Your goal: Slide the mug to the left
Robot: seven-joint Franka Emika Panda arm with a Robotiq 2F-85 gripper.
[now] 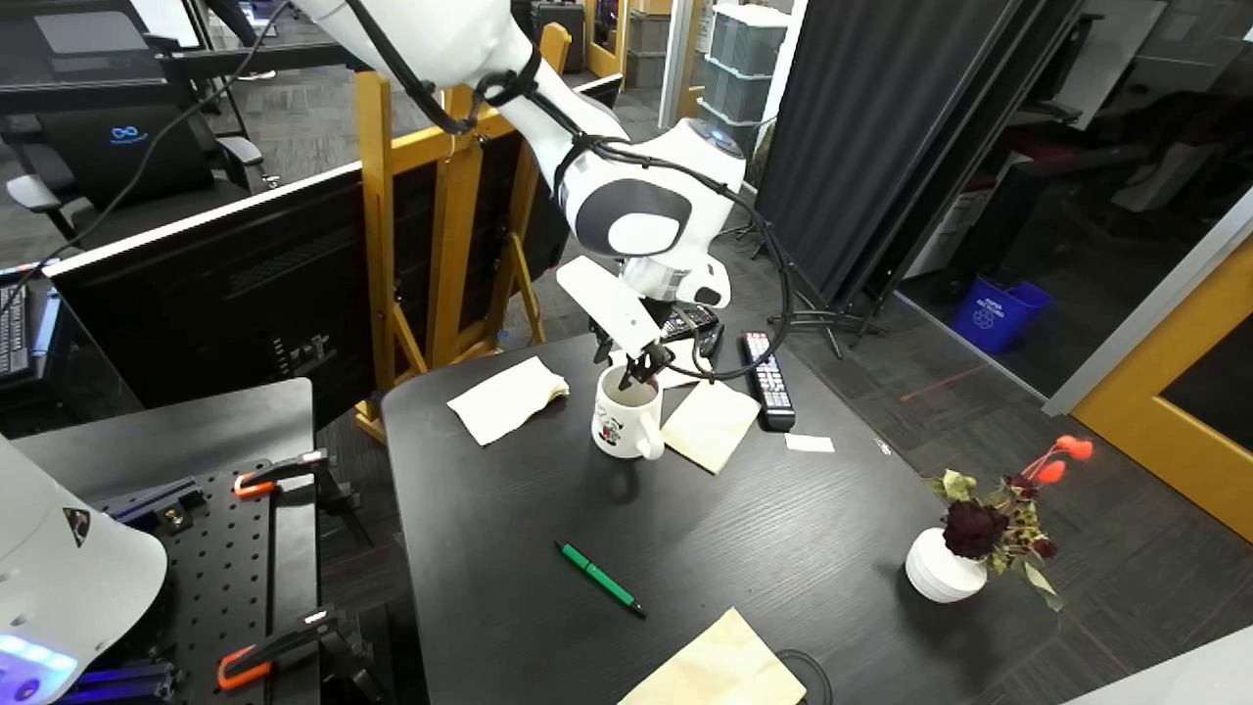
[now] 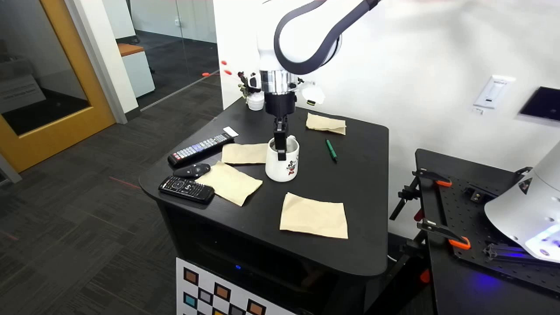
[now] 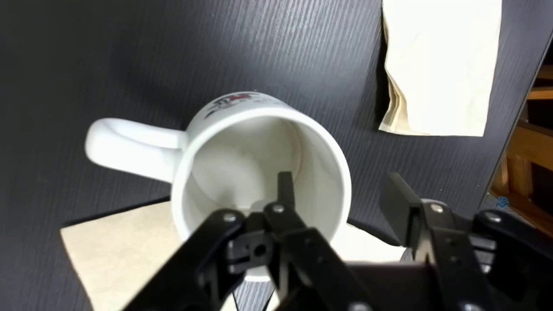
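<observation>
The white mug (image 1: 619, 431) stands upright on the black table, with a cartoon print and a side handle. It also shows in an exterior view (image 2: 276, 169) and in the wrist view (image 3: 246, 151), where its pale inside looks bare and its handle points left. My gripper (image 3: 340, 196) is open above and astride the mug's wall. One finger reaches over or into the mug's opening, and the other is outside its rim with a gap. The gripper also shows over the mug in both exterior views (image 1: 617, 368) (image 2: 281, 151). Nothing is held.
Folded tan napkins lie around the mug, one (image 1: 506, 399) near the table edge and one (image 1: 712, 424) beside the handle. Remotes (image 2: 201, 149) (image 2: 187, 189) lie near another edge. A green pen (image 1: 600, 578) and a white vase with flowers (image 1: 945, 568) are farther off.
</observation>
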